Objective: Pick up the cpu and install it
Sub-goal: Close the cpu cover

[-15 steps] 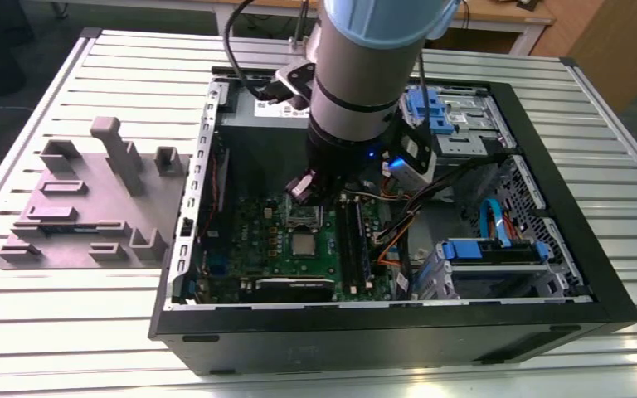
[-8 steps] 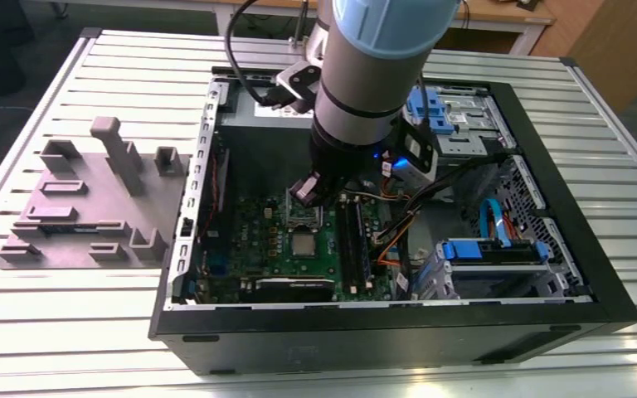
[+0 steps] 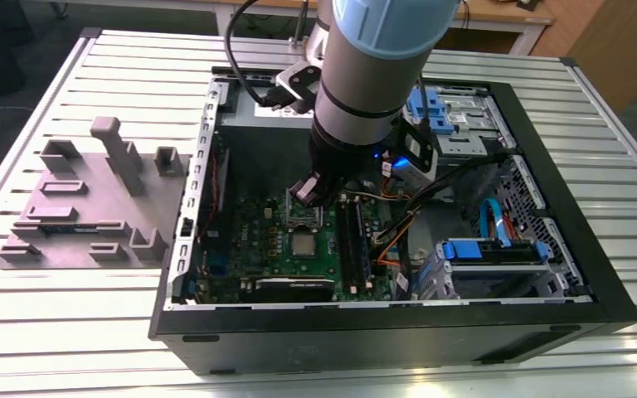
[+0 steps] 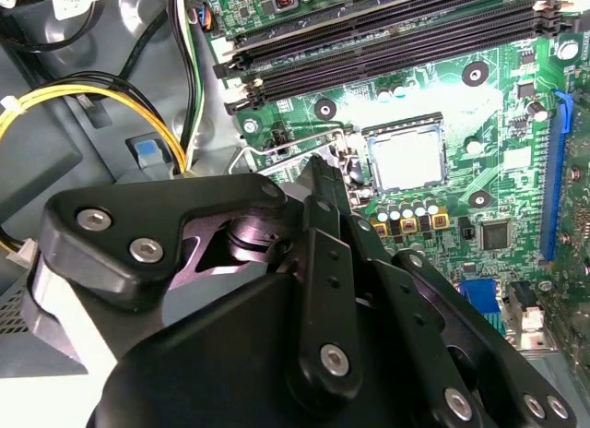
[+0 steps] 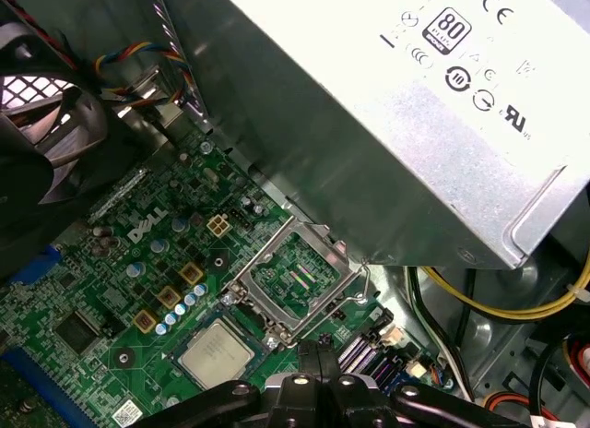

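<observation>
The cpu (image 3: 302, 243) (image 4: 407, 159) (image 5: 218, 352) is a small silver square lying flat in its socket on the green motherboard (image 3: 263, 249), inside the open computer case. The socket's metal load plate (image 5: 300, 279) (image 3: 302, 212) stands flipped open beside it. My gripper (image 3: 308, 199) (image 4: 315, 170) (image 5: 320, 354) hangs just above the board at the load plate's side, a short way from the cpu. Its black fingers are pressed together with nothing between them.
A large grey power supply box (image 5: 396, 124) is close to the socket, and black memory slots (image 4: 387, 41) run beside it. A fan (image 5: 37, 142), yellow cables (image 4: 111, 101) and blue drive bays (image 3: 496, 249) crowd the case. A grey fixture block (image 3: 86, 207) sits at the exterior view's left.
</observation>
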Robot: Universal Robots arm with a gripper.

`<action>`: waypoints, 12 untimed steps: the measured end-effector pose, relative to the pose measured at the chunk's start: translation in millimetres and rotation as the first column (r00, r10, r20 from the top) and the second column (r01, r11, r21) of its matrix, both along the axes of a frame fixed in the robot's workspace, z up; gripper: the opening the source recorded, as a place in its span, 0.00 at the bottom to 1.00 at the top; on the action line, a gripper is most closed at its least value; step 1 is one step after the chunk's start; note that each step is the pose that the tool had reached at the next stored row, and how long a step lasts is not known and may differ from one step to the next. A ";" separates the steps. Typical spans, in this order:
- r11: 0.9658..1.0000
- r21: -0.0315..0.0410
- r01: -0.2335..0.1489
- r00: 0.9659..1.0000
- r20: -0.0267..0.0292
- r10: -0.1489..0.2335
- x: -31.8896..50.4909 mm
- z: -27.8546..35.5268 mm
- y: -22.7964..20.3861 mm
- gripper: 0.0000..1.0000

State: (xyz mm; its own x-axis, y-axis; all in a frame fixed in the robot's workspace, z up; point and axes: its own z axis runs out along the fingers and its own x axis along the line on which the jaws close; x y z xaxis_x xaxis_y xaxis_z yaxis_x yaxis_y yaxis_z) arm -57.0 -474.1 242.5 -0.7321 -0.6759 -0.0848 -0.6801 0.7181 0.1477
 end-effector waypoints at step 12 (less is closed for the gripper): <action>0.999 0.034 0.000 1.000 0.000 0.000 0.7 -0.1 -1.0 0.10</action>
